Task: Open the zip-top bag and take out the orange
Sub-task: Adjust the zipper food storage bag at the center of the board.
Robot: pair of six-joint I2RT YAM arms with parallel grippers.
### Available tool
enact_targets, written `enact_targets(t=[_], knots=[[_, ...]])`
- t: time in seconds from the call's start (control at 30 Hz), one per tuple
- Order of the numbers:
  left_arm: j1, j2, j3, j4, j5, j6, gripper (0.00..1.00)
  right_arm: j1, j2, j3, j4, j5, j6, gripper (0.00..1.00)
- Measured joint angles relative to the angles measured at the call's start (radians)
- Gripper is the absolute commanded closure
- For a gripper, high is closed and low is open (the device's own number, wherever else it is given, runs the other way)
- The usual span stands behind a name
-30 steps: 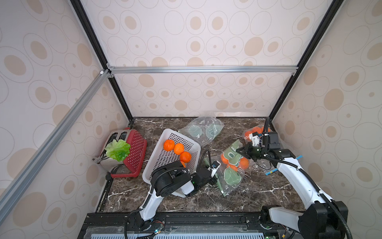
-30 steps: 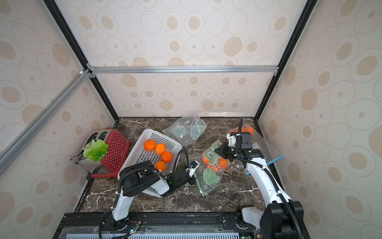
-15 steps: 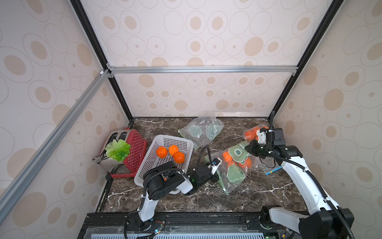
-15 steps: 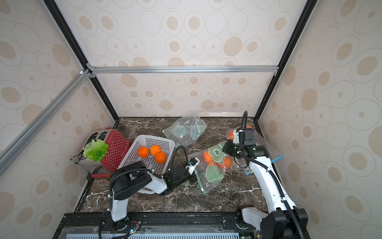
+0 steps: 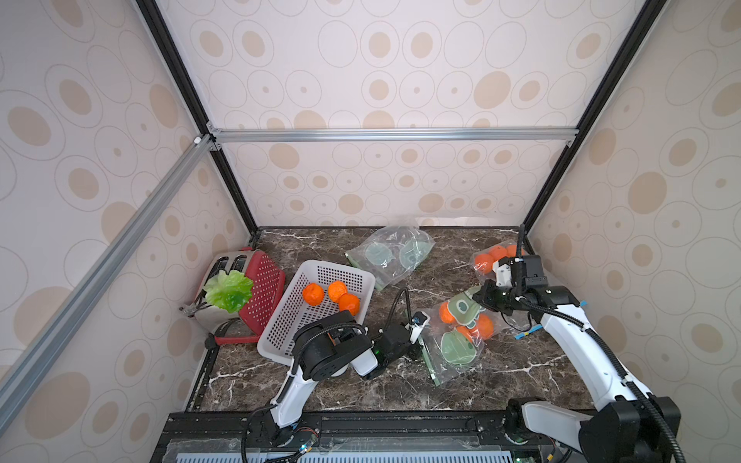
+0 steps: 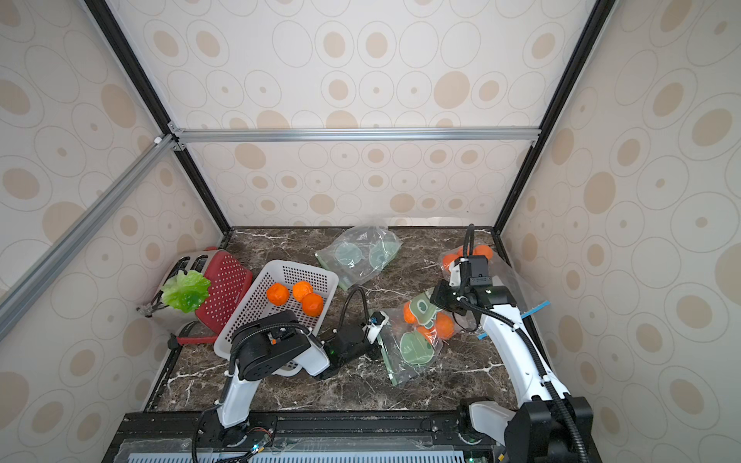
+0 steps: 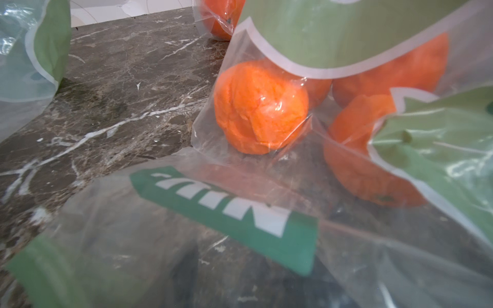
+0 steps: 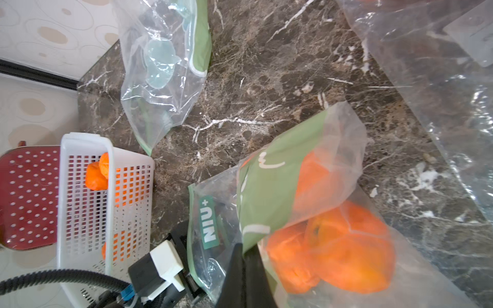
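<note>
Dark marble desk (image 5: 501,377) with zip-top bag (image 5: 457,348) stretched between two arms – both top views.

Left of centre, white basket (image 5: 320,274) holding four loose oranges (image 5: 337,289), with a toaster (image 5: 226,266) just beside it bearing a green leaf. Right of the basket, the zip-top bag, raised at its far end and sloping down to the desk at its zip edge. Right fingers (image 8: 240,277) closed tight on the green-printed film of the raised end. Left fingers (image 5: 414,349) at the zip edge — how far parted, and whether gripping, cannot tell. Inside the bag, orange (image 5: 484,328) among others, bunched near the raised end behind the film.
</note>
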Motion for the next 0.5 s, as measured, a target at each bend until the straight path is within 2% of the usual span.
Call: enact_targets(t=[0.23, 0.5], knots=[[0.0, 0.0, 0.007, -0.011, 0.004, -0.006, 0.48, 0.0, -0.007, 0.038, 0.006, -0.083, 0.045, 1.0], [0.0, 0.004, 0.014, -0.011, 0.014, -0.018, 0.49, 0.0, -0.088, 0.041, 0.072, -0.142, 0.073, 1.0]])
